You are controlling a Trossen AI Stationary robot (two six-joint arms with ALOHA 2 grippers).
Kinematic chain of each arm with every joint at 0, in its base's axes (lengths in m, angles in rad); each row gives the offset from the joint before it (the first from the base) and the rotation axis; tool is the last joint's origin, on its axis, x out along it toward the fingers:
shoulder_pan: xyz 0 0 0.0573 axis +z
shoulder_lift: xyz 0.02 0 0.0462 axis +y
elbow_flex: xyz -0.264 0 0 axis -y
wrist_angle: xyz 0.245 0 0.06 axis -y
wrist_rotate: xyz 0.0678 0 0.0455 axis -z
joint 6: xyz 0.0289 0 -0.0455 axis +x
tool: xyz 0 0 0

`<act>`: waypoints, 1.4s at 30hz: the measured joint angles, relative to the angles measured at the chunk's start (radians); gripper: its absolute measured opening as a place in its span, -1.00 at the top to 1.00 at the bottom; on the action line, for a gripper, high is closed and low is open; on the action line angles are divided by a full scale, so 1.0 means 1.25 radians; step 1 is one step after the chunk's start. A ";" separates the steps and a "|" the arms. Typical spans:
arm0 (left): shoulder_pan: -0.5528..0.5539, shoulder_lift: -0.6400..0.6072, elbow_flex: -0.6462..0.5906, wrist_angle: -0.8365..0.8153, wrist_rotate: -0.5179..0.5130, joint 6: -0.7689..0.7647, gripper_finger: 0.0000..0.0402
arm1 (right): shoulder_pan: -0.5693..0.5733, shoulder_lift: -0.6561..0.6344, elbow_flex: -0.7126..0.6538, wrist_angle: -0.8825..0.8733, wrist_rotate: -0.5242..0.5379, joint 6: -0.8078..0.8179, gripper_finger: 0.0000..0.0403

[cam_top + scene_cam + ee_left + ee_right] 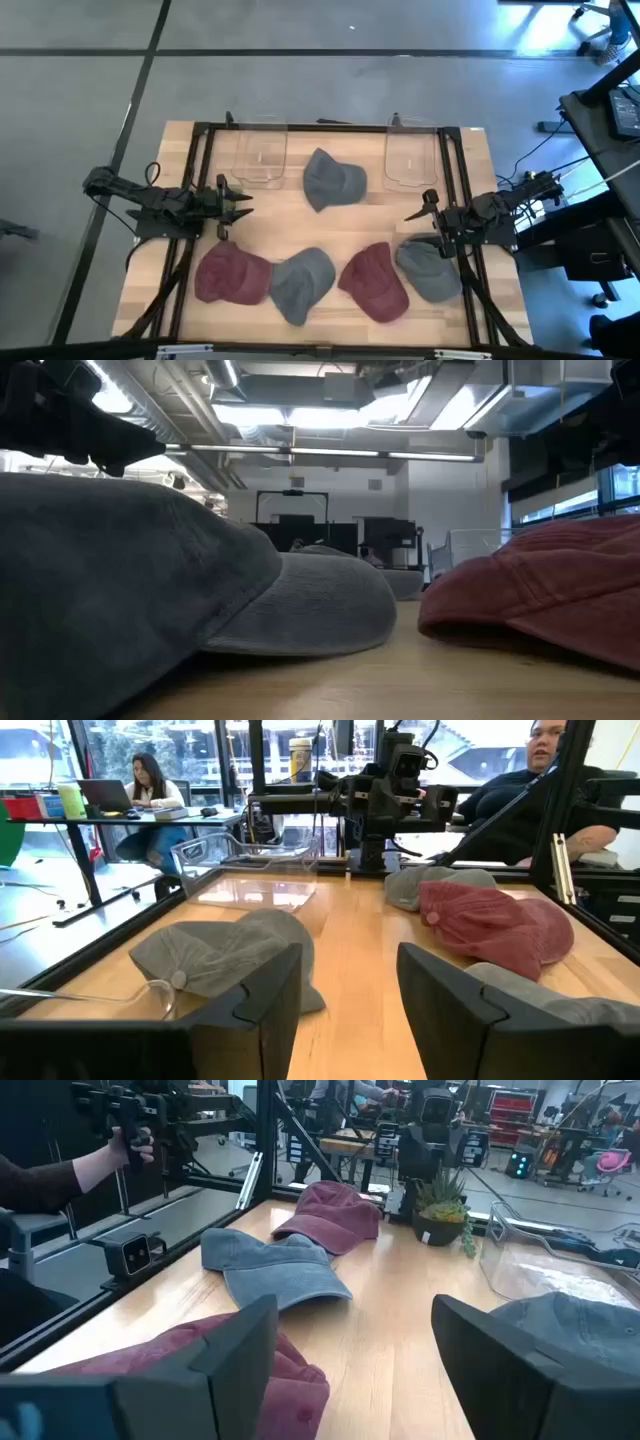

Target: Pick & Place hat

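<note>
On the wooden table [330,205] five hats lie spread out — a grey hat [331,180] near the middle between two clear bins [262,155], and along the near edge a red hat [231,274], a second grey one [302,283], a second red one [376,281] and a third grey one [431,269]. The left gripper [243,201] hangs above the table at the left side, just beyond the first red hat, with its fingers [250,1005] spread and nothing between them. The right gripper [415,214] hovers at the right side, just above the third grey hat — its fingers [205,1370] are likewise apart and hold nothing.
</note>
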 joint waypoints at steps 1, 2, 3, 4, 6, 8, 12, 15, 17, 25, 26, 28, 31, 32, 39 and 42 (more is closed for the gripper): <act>0.000 0.000 0.000 0.000 0.000 0.000 0.20 | 0.000 0.000 0.000 0.000 0.000 -0.004 -0.31; 0.000 0.000 0.000 0.000 0.000 0.000 0.20 | 0.000 0.000 0.000 0.000 0.000 -0.007 -0.31; 0.000 0.000 0.000 0.000 0.000 0.000 0.20 | 0.000 0.000 0.000 0.000 0.000 -0.007 -0.31; 0.000 0.000 0.000 0.000 0.000 0.000 0.20 | 0.000 0.000 0.000 0.000 0.000 -0.007 -0.31; 0.000 0.000 0.000 0.000 0.000 0.000 0.20 | 0.000 0.000 0.000 0.000 0.000 -0.009 -0.31; 0.000 0.000 0.000 0.000 0.000 0.000 0.20 | 0.000 0.000 0.000 0.000 0.000 -0.010 -0.31; 0.000 0.000 0.000 0.000 0.000 0.000 0.20 | 0.000 0.001 0.008 0.001 0.009 -0.004 -0.31; 0.000 0.000 0.000 0.000 0.000 -0.001 0.20 | 0.000 0.031 0.054 -0.066 0.046 0.074 -0.31; 0.000 0.000 0.000 0.000 0.000 -0.001 0.20 | 0.000 0.079 0.095 -0.142 0.049 0.107 -0.31; 0.000 0.000 0.000 0.000 0.000 0.000 0.20 | 0.000 0.399 0.257 -0.286 0.033 0.216 -0.31; 0.000 0.000 0.000 0.000 0.000 0.000 0.20 | 0.000 0.445 0.281 -0.310 0.027 0.238 -0.31; 0.000 0.000 0.000 0.000 0.000 0.000 0.20 | 0.000 0.528 0.310 -0.312 0.026 0.269 -0.31; 0.000 0.000 0.000 0.000 0.000 0.000 0.20 | -0.004 0.642 0.359 -0.345 0.003 0.319 -0.31; 0.000 0.000 0.000 0.000 0.000 0.000 0.20 | -0.008 0.676 0.380 -0.381 -0.013 0.351 -0.31; 0.000 0.000 0.000 0.000 0.000 0.000 0.20 | -0.025 0.866 0.461 -0.601 -0.106 0.569 -0.31; 0.000 0.000 0.000 0.000 0.001 -0.001 0.20 | -0.025 0.912 0.452 -0.573 -0.107 0.577 -0.31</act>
